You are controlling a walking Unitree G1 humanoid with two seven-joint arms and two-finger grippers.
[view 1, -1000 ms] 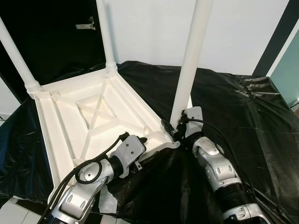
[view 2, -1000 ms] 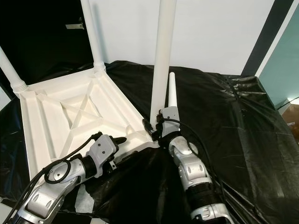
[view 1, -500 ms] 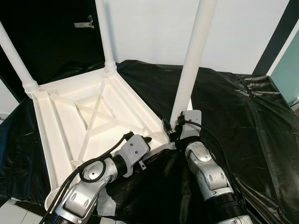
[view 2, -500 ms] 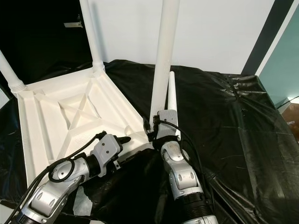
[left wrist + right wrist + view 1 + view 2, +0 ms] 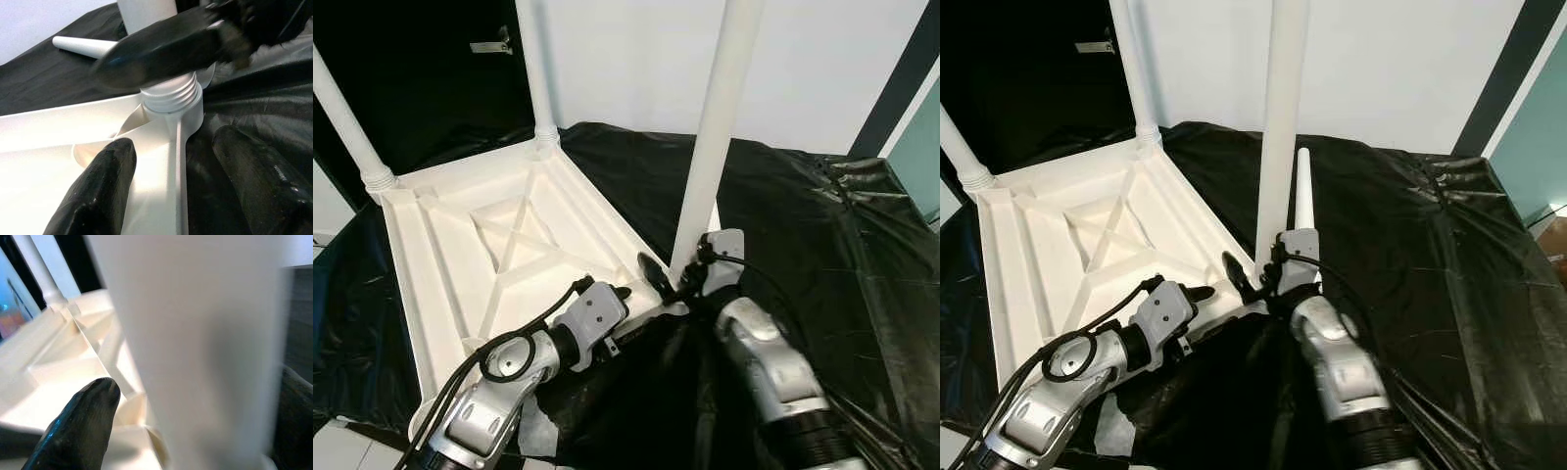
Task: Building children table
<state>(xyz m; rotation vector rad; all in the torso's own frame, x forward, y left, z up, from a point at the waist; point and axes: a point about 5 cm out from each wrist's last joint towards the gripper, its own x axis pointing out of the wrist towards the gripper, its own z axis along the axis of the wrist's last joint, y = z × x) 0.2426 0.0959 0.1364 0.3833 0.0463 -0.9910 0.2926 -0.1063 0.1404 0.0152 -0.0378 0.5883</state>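
Right gripper (image 5: 677, 277) sits with fingers spread around the base of the upright white table leg (image 5: 715, 137); left gripper (image 5: 625, 295), fingers apart, straddles the rim of the upturned white tabletop (image 5: 460, 255) at that same corner; a loose leg (image 5: 1303, 191) lies beside on black sheeting (image 5: 822, 235).

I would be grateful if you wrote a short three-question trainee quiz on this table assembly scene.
1. True or false: the white table top lies upside down on the black sheet.
2. How many legs stand upright in its corners?
3. The right gripper is around which leg? A. the near leg B. the loose leg lying on the sheet

Key: 1 true; 2 three; 3 A. The left gripper is open at the same corner.
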